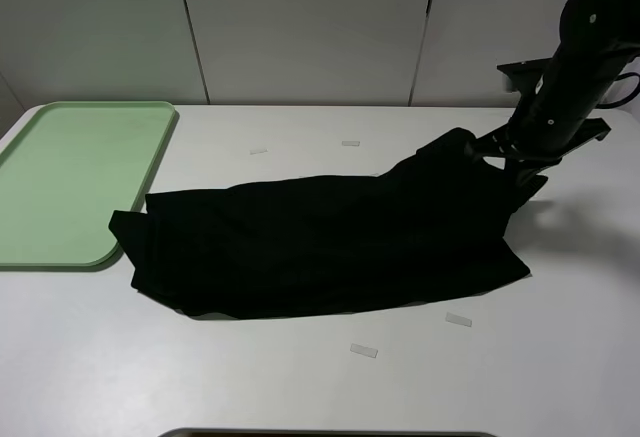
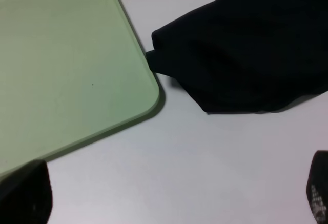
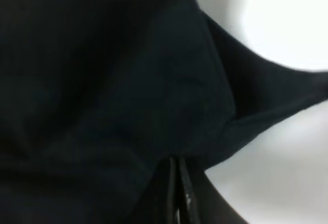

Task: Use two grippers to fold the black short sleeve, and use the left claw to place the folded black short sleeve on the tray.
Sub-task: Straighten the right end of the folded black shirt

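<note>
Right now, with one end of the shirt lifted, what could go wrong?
The right gripper alone pinches the raised end of the shirt, so the cloth may slip out. The sleeve tip lies right by the corner of the tray; a pull could catch it there or nudge the tray.

From the high camera I get bright, even light with only soft shadows on the white table (image 1: 560, 377), while my right wrist view is blurred and nearly all dark with the black short sleeve (image 3: 102, 80), folds barely readable
</note>
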